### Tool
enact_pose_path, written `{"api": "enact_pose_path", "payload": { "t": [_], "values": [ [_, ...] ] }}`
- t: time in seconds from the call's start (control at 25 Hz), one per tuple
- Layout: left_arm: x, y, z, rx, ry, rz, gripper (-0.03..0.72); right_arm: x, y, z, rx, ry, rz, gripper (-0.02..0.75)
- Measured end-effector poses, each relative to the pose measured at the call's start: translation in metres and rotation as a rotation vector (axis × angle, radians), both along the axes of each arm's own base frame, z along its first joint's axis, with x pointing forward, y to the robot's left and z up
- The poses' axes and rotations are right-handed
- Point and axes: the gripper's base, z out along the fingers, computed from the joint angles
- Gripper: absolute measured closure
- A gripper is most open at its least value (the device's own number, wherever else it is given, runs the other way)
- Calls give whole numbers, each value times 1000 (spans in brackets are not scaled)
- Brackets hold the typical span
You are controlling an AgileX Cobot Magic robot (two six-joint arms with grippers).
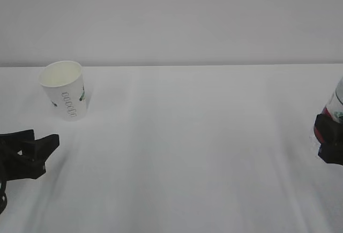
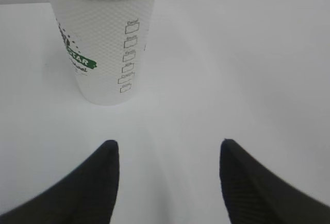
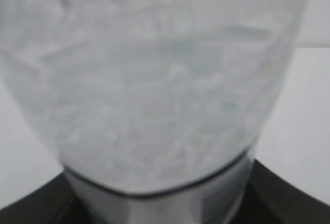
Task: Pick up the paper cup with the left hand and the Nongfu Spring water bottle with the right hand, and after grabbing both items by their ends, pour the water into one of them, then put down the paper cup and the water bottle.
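Note:
The white paper cup [image 1: 63, 89] stands upright at the back left, and its inside looks pale. In the left wrist view the paper cup [image 2: 105, 44] lies ahead and left of the gap in my left gripper [image 2: 167, 149]. That gripper [image 1: 40, 147] is open, holds nothing, and sits nearer than the cup. At the right edge the Nongfu Spring water bottle [image 1: 337, 103] shows only part of its red label. My right gripper [image 1: 329, 143] is closed on the bottle with one jaw on each side of its lower part. The clear bottle [image 3: 154, 80] fills the right wrist view. I cannot make out water.
A white cloth covers the table [image 1: 193, 152]. A plain pale wall [image 1: 171, 19] rises behind the table's far edge. Nothing else stands in view.

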Motion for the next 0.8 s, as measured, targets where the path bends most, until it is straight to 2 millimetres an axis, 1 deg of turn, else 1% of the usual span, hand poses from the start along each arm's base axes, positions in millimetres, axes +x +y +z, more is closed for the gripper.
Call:
{"api": "enact_pose_path", "payload": {
  "t": [0.28, 0.36, 0.56, 0.8],
  "values": [
    [0, 0, 0, 0, 0, 0, 233, 0, 1, 1, -2, -4, 10, 289],
    [0, 0, 0, 0, 0, 2, 210, 0, 1, 1, -2, -4, 10, 289],
    [0, 0, 0, 0, 0, 3, 119, 0, 1, 1, -3, -4, 15, 289],
    [0, 0, 0, 49, -19, -14, 100, 0, 1, 1, -3, -4, 17, 289]
  ]
}}
